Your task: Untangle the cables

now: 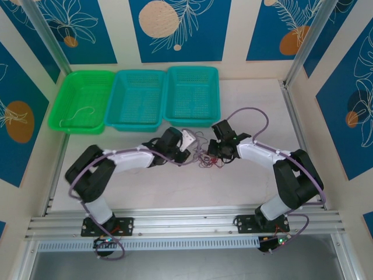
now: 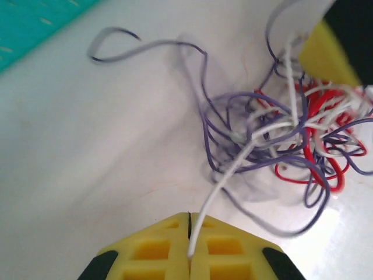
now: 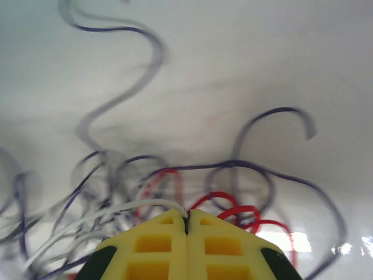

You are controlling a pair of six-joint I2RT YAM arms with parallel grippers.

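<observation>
White surface (image 1: 245, 186) with blue patterned walls around it. 3 mesh baskets in a row along the far edge, touching: 1 green basket (image 1: 58, 108) on the left and 2 teal baskets (image 1: 138, 125) (image 1: 192, 121) beside it. The green one holds 1 loose thin pale wire (image 1: 78, 114). 2 arms: left arm (image 1: 125, 158) and right arm (image 1: 262, 154), both reaching in to mid-surface, just in front of the teal baskets. The cables (image 1: 204, 154) lie there between the two hands as 1 knotted tangle in 3 colours; the strands are too tangled to count. Left hand (image 2: 189, 224): yellow fingers pressed together, pinching the whitish cable (image 2: 233, 175), which runs from the seam up into the knot. Right hand (image 3: 187, 219): yellow fingers pressed together, a whitish strand going into the seam at the tips, red loops just beside them. Red cable (image 2: 335, 181) is bunched on the knot's right side in the left wrist view. Dark purplish cable (image 2: 203, 99) makes the widest loops, with stray ends trailing over bare surface.
</observation>
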